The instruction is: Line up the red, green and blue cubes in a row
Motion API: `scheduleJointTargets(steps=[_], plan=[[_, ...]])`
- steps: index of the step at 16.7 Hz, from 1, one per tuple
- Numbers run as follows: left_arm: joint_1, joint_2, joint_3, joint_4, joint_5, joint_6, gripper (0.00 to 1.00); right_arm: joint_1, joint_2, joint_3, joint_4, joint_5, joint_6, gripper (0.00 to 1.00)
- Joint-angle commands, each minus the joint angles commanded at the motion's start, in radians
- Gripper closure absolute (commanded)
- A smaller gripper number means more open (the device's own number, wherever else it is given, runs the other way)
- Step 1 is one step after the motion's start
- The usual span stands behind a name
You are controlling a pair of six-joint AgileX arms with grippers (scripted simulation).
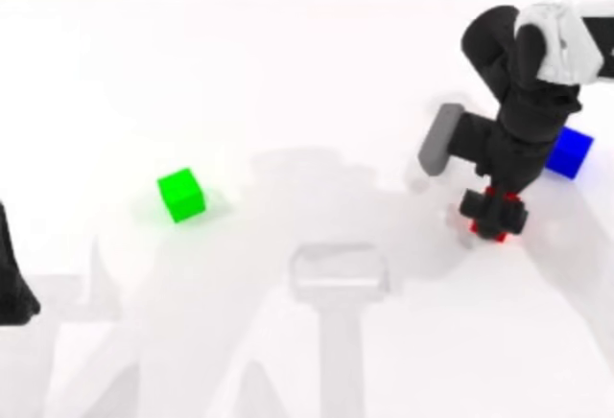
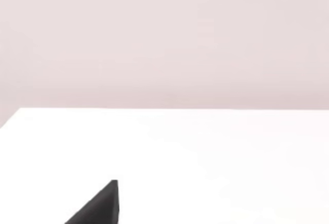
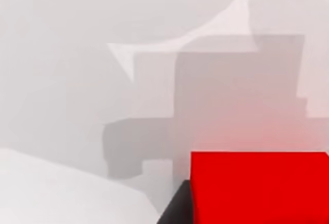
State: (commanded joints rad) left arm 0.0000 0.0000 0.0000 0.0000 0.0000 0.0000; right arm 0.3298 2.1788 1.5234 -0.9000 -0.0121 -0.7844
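Three cubes on our white tabletop [image 1: 307,73], none yet in a row. Green cube [image 1: 181,195] sits alone on the left half, well apart from the other two. Blue cube [image 1: 569,152] lies far right, partly covered from above by our right arm and just beside it. Red cube [image 1: 488,231] shows only as slivers of red around the fingers of our right pincer [image 1: 494,215], which is reaching down over it, below and left of the blue cube. In the right wrist view the red cube [image 3: 259,187] fills the near corner with a dark finger [image 3: 177,207] touching its side; the pincer is closed on it. Whether the cube rests on the tabletop or is raised, we cannot tell. Our left pincer [image 1: 11,279] is parked at the left edge; its fingers cannot be judged.
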Motion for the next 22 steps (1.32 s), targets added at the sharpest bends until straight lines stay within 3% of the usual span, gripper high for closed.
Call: scheduleJointTargets(steps=[8,14,17,22], plan=[[0.0,0.0,0.0,0.0,0.0,0.0,0.0,0.007,-0.075,0.152,-0.23,-0.001,-0.002,1.0],[0.0,0.0,0.0,0.0,0.0,0.0,0.0,0.018,-0.067,0.171,-0.245,-0.001,0.002,1.0],[0.0,0.0,0.0,0.0,0.0,0.0,0.0,0.116,-0.015,0.267,-0.29,0.0,0.026,1.0],[0.0,0.0,0.0,0.0,0.0,0.0,0.0,0.381,0.115,0.514,-0.41,0.002,0.103,1.0]])
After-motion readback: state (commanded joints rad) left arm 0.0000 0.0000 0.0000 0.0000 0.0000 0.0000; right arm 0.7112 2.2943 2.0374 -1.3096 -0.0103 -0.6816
